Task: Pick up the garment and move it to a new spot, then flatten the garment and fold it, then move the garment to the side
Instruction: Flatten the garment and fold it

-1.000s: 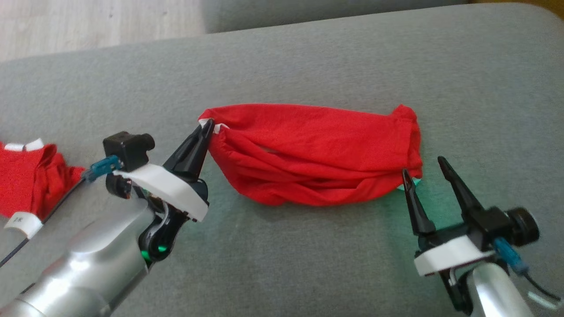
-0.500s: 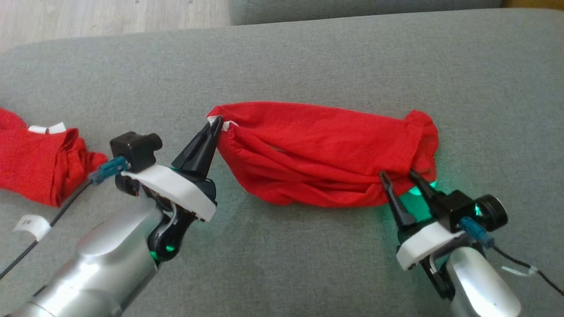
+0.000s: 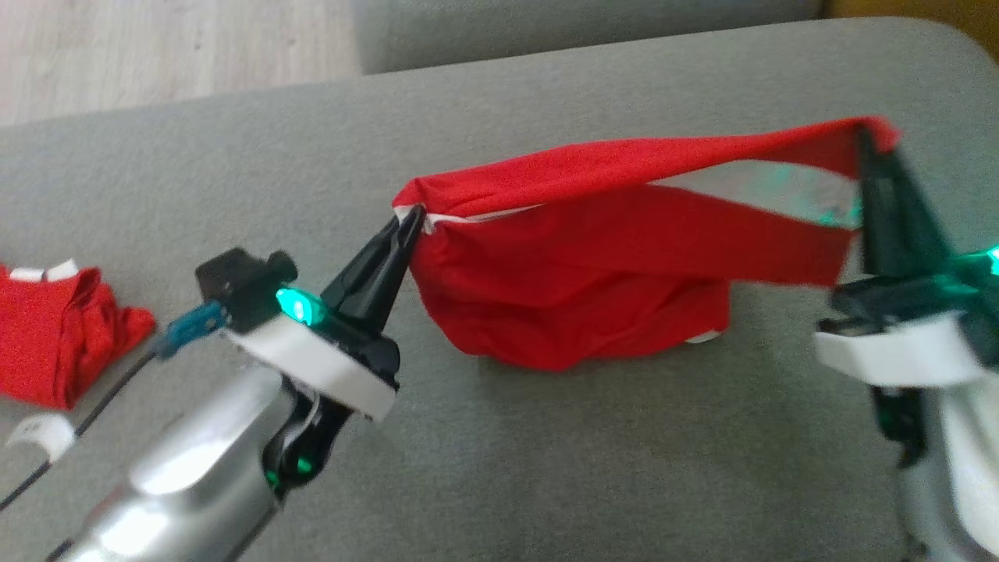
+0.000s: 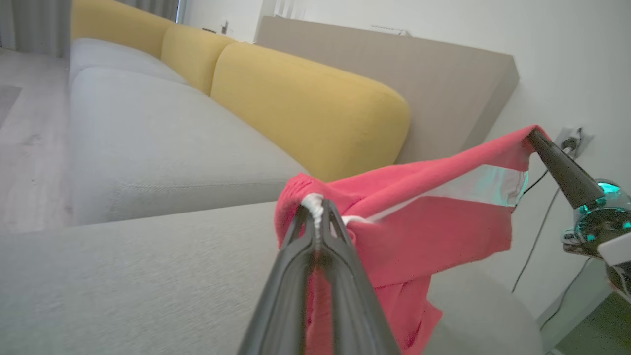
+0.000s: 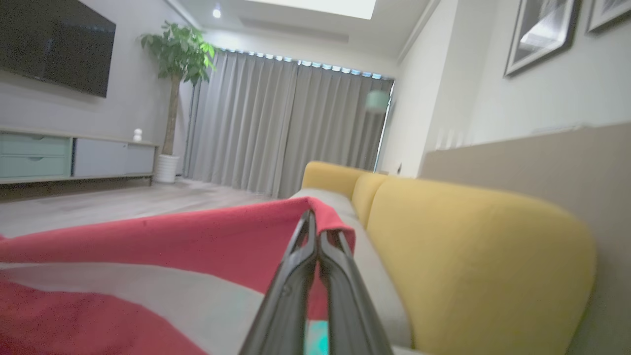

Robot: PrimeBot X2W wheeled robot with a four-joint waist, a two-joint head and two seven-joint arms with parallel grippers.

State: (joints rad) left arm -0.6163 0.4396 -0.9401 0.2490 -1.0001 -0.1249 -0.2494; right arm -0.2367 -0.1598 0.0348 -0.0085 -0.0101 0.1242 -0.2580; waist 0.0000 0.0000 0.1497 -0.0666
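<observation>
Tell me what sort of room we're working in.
Most likely a home living room: a grey sofa with yellow cushions, a wall TV above a low cabinet, and a plant beside long curtains.

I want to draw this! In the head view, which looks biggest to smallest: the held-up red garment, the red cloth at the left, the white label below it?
Largest: held-up red garment.
Next: red cloth at the left, though the picture's edge cuts it off.
Smallest: white label.

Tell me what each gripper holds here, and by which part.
Both hold the red garment: left gripper pinches its white-trimmed left end, right gripper its raised right end.
</observation>
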